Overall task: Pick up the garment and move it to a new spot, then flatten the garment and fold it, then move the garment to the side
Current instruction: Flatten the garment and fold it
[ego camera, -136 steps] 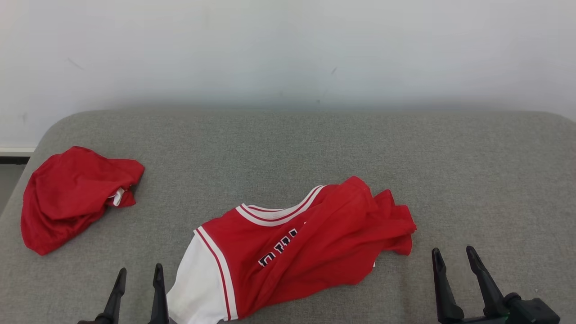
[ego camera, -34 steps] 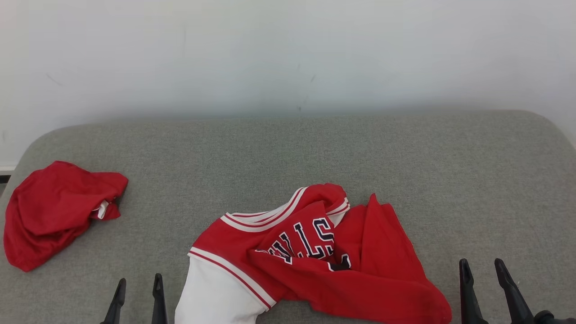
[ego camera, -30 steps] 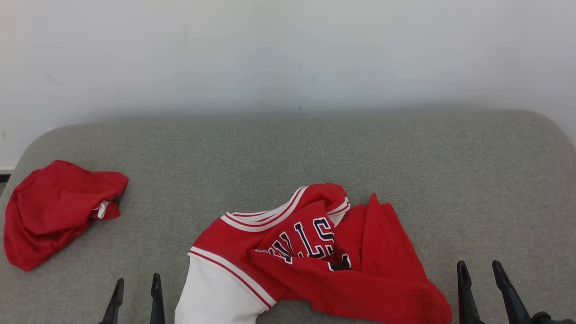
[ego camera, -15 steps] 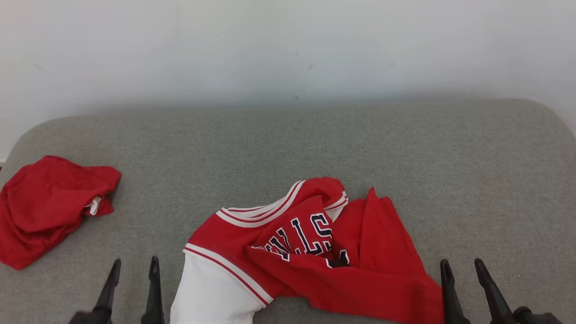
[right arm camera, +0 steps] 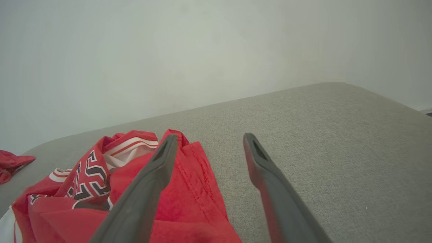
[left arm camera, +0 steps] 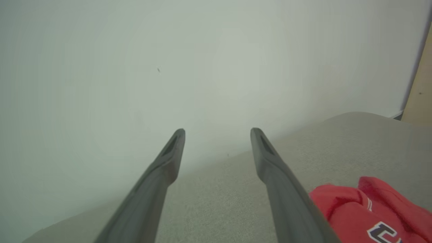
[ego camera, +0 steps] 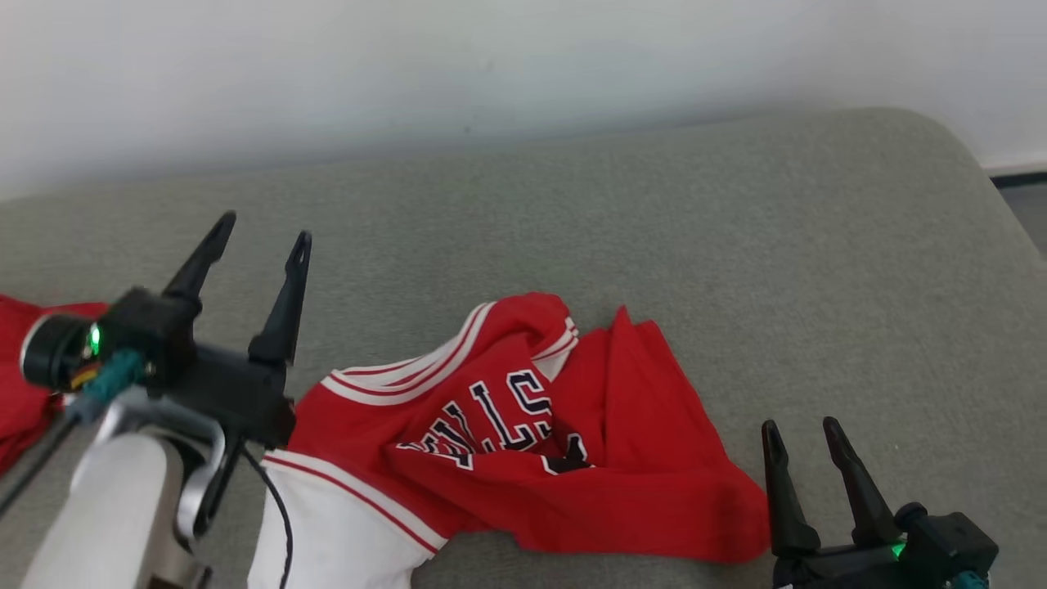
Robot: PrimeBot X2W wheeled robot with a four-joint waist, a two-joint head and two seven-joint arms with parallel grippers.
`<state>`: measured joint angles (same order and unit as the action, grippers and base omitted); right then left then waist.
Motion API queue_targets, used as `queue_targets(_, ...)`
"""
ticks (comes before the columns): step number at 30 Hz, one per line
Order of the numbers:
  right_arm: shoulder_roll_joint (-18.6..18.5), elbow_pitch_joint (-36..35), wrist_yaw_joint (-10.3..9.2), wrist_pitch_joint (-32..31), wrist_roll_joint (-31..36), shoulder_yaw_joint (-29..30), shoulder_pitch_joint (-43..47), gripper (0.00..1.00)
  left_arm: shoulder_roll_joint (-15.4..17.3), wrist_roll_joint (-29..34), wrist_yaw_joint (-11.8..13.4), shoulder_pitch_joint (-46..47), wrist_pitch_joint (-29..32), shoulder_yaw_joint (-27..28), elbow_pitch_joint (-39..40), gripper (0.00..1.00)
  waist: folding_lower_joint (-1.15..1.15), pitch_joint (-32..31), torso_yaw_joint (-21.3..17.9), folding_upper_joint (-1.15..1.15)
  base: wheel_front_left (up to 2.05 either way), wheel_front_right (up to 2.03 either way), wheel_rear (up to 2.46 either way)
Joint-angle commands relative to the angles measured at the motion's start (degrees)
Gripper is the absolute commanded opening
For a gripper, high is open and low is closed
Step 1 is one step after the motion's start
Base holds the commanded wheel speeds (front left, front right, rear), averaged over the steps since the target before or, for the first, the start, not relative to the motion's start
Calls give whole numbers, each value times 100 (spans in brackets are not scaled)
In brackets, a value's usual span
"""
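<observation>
Jersey (ego camera: 507, 433) is lying crumpled on a grey cushion (ego camera: 736, 245) in the head view, its lettering twisted. The left gripper (ego camera: 265, 227) is hovering just left of the jersey and the right gripper (ego camera: 800, 424) is waiting low at the jersey's right corner. Both are spread wide and carrying nothing. A red bundle (ego camera: 16, 384) is sitting well left of the jersey.

In the left wrist view, the open fingers are aiming wide of the jersey, toward the wall (left arm camera: 135, 67).

In the right wrist view, the fingers are straddling the jersey's right edge, one over red cloth, one over bare cushion.

Flattening looks to be the step in hand. Each gripper is probably best pinching one outer edge, white sleeve and red hem, then drawing apart low.
</observation>
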<state>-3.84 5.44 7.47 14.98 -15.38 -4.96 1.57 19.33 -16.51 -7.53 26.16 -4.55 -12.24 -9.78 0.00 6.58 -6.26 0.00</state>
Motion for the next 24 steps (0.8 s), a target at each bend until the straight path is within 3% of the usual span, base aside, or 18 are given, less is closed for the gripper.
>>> queue_targets(1,37,30,6,28,-52,-55,-101,100,197,-237,14,312,124,-210,-79,100,0,352,-402,0,0,0,0)
queue_targets(14,92,165,6,29,-154,-257,-515,100,991,-1635,13,1666,915,-2224,-1010,100,0,847,-1104,0,0,0,0)
queue_targets(24,99,204,6,29,-293,-305,-596,100,1285,-2422,11,1867,1236,-3307,-1537,100,0,926,-1374,0,0,0,0)
